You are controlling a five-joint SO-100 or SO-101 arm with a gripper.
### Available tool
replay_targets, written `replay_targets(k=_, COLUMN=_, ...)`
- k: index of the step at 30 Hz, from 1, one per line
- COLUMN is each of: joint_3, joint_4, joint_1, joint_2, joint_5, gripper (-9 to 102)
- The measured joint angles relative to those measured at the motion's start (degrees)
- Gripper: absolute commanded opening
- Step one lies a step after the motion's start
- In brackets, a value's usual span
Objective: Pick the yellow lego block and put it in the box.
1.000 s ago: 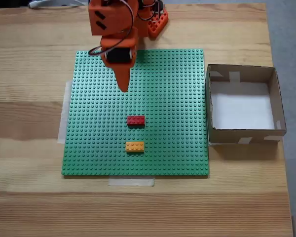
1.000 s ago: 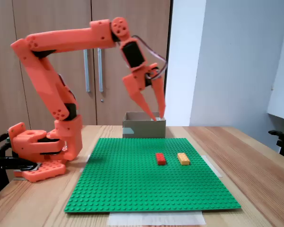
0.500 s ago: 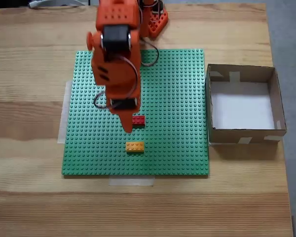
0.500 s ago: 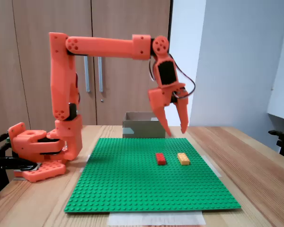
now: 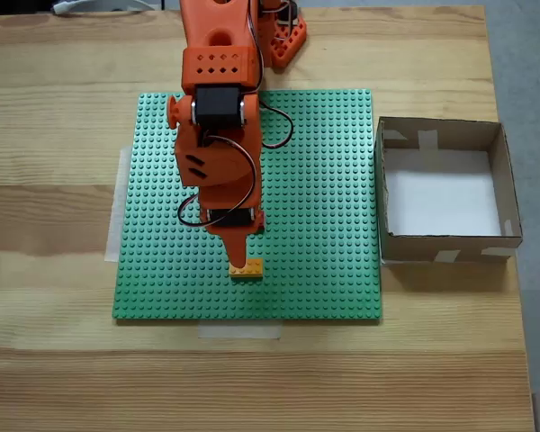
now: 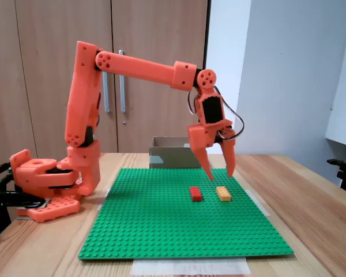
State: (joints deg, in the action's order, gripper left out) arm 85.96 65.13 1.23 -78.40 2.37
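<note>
- Orange arm (image 6: 144, 66) reaches out from its base (image 6: 43, 179) at the left of the side-on fixed view, forearm stretched over the green baseplate (image 6: 161, 231).
- End effector (image 6: 220, 175) hangs tips-down above the plate, fingers spread with a clear gap between them, nothing held.
- In the side-on fixed view its tips sit just above the yellow lego block (image 6: 223, 193), not touching it; one finger (image 6: 204, 157) is above the gap between the two bricks, the other above the block's right side.
- In the top-down fixed view the end effector (image 5: 238, 261) points toward the near edge, tip overlapping the far edge of the yellow lego block (image 5: 247, 269).
- The block lies flat on the baseplate (image 5: 324, 225), near its near edge, about mid-width, long side running left-right in that view.
- Red brick (image 6: 195, 194) lies flat just left of the yellow one in the side-on view.
- The box (image 5: 447, 190) stands on the wooden worktop (image 5: 54, 360) just off the baseplate's right edge in the top-down view, open top, white bottom, pale tape on the rim.
- In the side-on view the box (image 6: 170, 154) is beyond the plate's far edge, behind the end effector.
- Pale tape strip (image 5: 239, 330) is on the worktop at the plate's near edge.
</note>
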Motion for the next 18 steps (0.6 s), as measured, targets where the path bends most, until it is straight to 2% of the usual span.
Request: replay_targets(k=18, joint_3=-1.7, joint_4=-1.7, joint_1=0.0, joint_2=5.9, joint_5=-1.1, gripper=20)
